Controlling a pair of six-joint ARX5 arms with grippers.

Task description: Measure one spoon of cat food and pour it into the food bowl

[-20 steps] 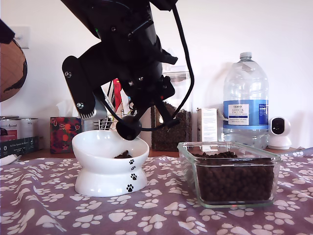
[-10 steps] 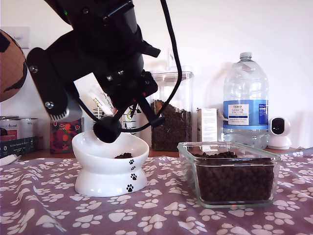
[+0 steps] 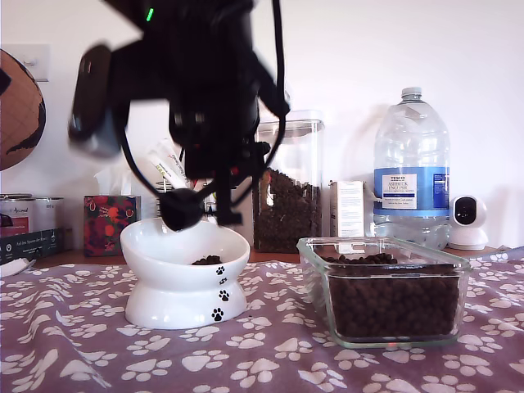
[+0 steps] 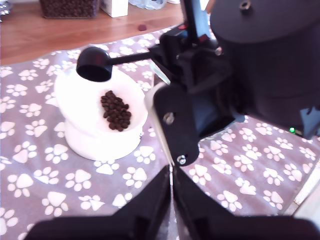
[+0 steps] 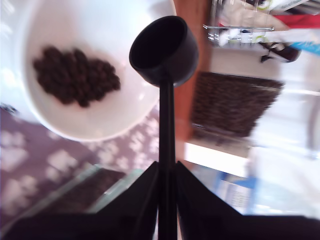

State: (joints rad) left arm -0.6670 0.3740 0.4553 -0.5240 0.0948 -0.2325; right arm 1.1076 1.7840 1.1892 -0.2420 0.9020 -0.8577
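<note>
Paw-print purple cloth (image 3: 74, 360) covers the table, where the white food bowl (image 3: 176, 270) stands at the exterior view's left beside a glass dish (image 3: 385, 291) of kibble. Over the last second the arm has rolled and swung toward that view's left, righting the spoon (image 5: 165, 47) above the bowl's rim. Its black cup looks empty, and cat food (image 4: 116, 111) lies in the bowl, so the pour appears done. My second gripper (image 5: 167, 200) is clenched on the spoon's thin handle; my first gripper (image 4: 171, 200) hangs above, pressed closed on nothing.
</note>
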